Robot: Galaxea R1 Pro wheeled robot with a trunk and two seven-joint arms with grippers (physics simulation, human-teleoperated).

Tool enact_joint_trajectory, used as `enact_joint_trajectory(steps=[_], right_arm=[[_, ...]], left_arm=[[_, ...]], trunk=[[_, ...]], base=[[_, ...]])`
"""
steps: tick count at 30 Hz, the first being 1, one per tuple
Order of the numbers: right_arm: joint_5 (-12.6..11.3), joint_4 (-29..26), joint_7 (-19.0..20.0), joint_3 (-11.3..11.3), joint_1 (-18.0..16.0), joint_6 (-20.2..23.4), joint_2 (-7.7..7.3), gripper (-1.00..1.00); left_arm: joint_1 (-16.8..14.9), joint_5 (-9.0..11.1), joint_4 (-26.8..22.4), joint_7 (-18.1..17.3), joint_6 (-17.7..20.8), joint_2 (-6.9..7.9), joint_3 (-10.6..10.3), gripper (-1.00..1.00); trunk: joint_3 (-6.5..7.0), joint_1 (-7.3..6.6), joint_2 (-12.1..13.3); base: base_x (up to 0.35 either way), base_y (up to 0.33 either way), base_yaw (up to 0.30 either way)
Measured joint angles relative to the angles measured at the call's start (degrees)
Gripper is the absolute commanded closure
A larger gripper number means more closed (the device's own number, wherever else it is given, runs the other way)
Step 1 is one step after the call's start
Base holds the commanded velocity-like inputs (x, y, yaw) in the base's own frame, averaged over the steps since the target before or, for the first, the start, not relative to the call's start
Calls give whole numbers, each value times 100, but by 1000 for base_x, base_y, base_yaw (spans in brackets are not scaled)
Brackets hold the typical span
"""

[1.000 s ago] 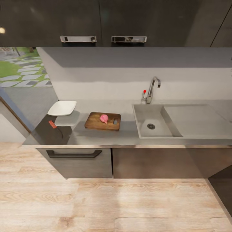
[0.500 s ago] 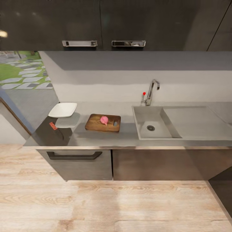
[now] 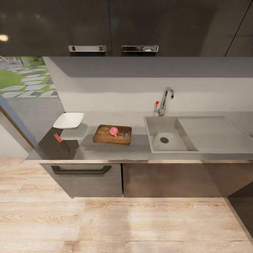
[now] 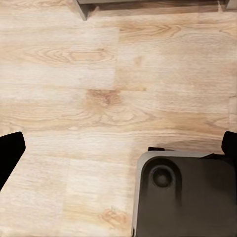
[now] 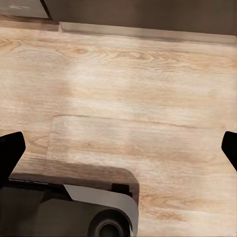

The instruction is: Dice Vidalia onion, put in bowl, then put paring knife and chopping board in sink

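The pinkish Vidalia onion rests whole on the brown chopping board, which lies on the grey countertop left of the sink. The sink basin holds only its dark drain. The white square bowl stands on the countertop's far left. A small orange-red object lies in front of the bowl; I cannot tell whether it is the paring knife. My left gripper and right gripper hang open over the wooden floor, with nothing between their dark fingertips.
A chrome tap with a red knob stands behind the sink, and a drainboard lies to its right. Dark wall cabinets hang above. A drawer handle sits below the counter. The robot's base shows under both wrists.
The whole head view has shifted slightly, so the camera moved. Nothing on the countertop has changed place.
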Motion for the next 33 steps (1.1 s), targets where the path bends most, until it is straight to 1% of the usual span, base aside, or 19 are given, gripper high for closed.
enact_joint_trajectory(steps=[2,5,7,10,12,15,33], right_arm=[[4,132,-1,4,0,13,14,-100],[0,738,16,3,0,19,26,-100],[2,1284,22,4,1,15,37,-100],[-5,1763,25,12,0,20,45,-100],[-2,1966,23,13,-1,23,46,-100],[1,2052,22,0,-2,19,37,-100],[2,2075,22,-6,-2,3,37,-100]], left_arm=[[-1,2,10,4,1,0,0,-100],[-3,3,63,6,3,-2,1,-100],[-4,3,92,7,0,-6,1,-100],[-4,2,150,7,-1,-43,2,-100],[-5,2,189,7,-2,-64,2,-100],[-5,2,213,3,-2,-74,2,-100],[-5,-9,326,-27,-2,-87,5,-100]], trunk=[[0,0,0],[0,0,0],[-1,0,0],[0,0,0],[0,0,0],[0,0,0],[0,0,0]], base=[[0,0,0],[0,0,0],[0,0,0],[0,0,0],[0,0,0],[0,0,0],[0,0,0]])
